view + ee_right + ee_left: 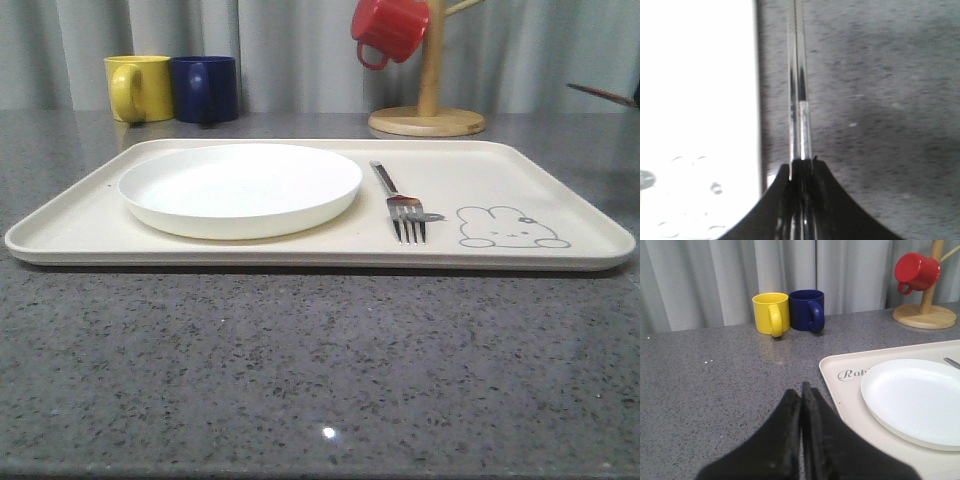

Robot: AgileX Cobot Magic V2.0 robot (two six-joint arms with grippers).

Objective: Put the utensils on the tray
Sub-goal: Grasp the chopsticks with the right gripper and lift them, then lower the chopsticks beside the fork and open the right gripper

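Behind tray point(560, 180), yellow mug point(140, 88), blue mug point(205, 88)

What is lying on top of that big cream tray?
On the tray sit a round white plate toward its left and a steel fork beside it, tines toward the camera, next to the printed rabbit drawing. The tray surface beneath the plate is hidden.

One tray point(560, 190), one white plate point(240, 188), one fork point(398, 200), one pair of chopsticks point(799, 100), three mugs, yellow point(138, 88), blue point(205, 88), red point(390, 28), one wooden mug stand point(428, 95), two grippers, left point(801, 405), right point(801, 172)
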